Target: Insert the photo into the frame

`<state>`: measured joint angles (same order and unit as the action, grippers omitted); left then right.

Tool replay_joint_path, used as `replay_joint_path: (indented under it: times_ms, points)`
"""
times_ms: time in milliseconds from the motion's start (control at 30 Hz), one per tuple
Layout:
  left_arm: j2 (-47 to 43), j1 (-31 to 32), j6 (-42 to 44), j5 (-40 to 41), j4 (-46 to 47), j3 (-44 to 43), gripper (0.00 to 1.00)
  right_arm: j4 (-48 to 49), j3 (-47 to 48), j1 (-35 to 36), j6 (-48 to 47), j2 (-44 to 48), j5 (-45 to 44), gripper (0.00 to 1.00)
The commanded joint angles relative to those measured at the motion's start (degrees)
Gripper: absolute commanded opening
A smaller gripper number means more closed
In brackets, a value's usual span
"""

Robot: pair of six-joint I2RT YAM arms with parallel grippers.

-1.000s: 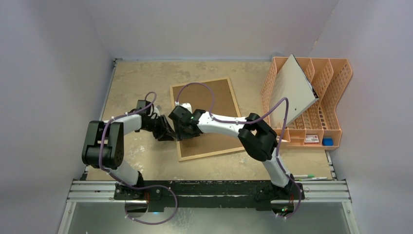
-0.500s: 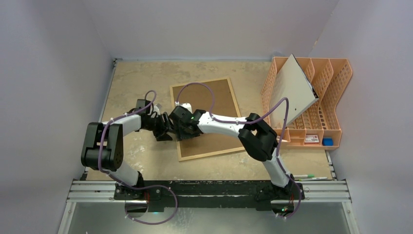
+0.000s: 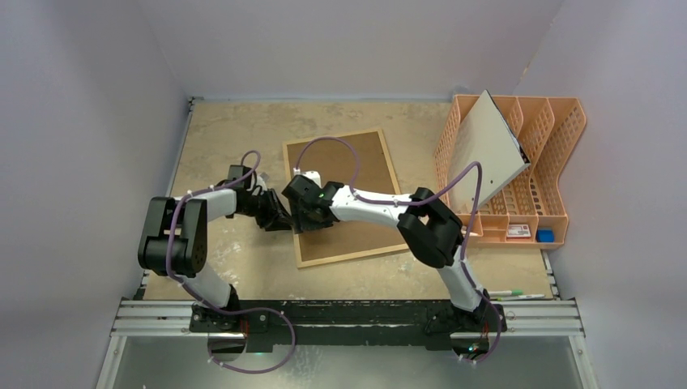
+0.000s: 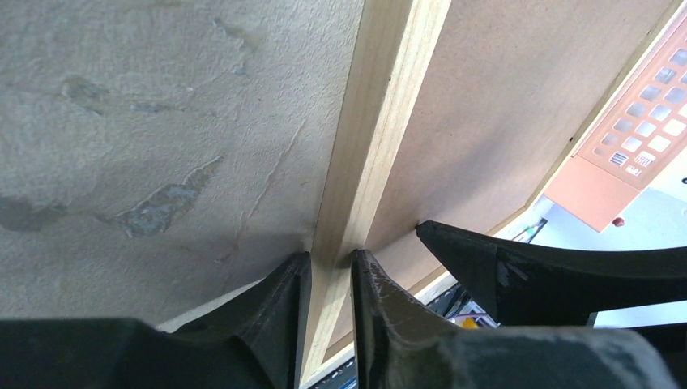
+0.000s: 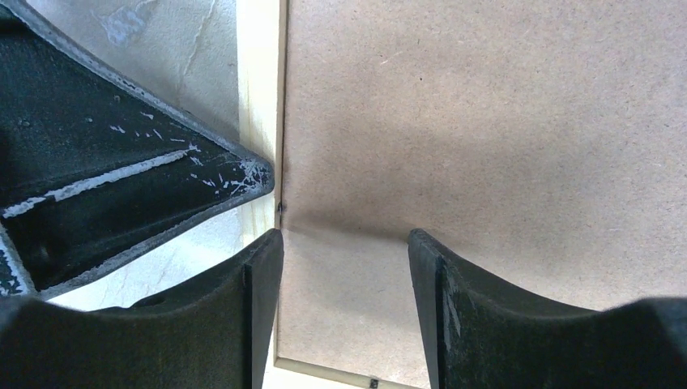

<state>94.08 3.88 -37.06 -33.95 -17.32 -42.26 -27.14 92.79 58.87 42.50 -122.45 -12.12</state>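
My left arm has shifted slightly since the earlier frame; the frame has not moved. It lies back-up at mid-bench, brown fibreboard showing. My left jaws are clamped across its left wooden rail. My right jaws stand apart just over the fibreboard beside that rail, gripping nothing.

Robotics laboratory cell: plain white walls enclose a worn desk with an aluminium mounting rail along its near edge.
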Motion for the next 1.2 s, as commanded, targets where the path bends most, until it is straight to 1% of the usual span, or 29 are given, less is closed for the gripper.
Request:
replay_joint_path:
  times_ms: [0,267,533,733,1000,1167]
  points:
    - [2.07,0.36,2.1,9.73,-3.7,0.7,0.26,-3.75,-3.82,-1.59,2.07,-4.38,0.59,0.61]
    - [2.23,0.82,2.58,15.27,-4.88,1.56,0.21,-5.41,-0.78,-1.74,1.4,-4.99,-0.25,0.61]
    - [-1.5,1.65,2.62,19.19,-3.67,2.97,0.2,-8.15,1.88,-1.74,1.85,-8.32,-0.63,0.62]
    - [-1.85,1.92,2.47,19.33,-3.59,3.24,0.2,-10.2,3.77,-1.83,2.84,-11.5,-0.01,0.62]
    - [-0.87,2.1,2.2,18.67,-4.02,3.32,0.12,-9.87,4.55,-3.22,4.51,-12.72,-0.09,0.62]
    - [-0.63,2.18,2.17,18.51,-4.21,3.32,0.1,-9.25,5.08,-3.93,5.23,-13.26,-0.09,0.62]
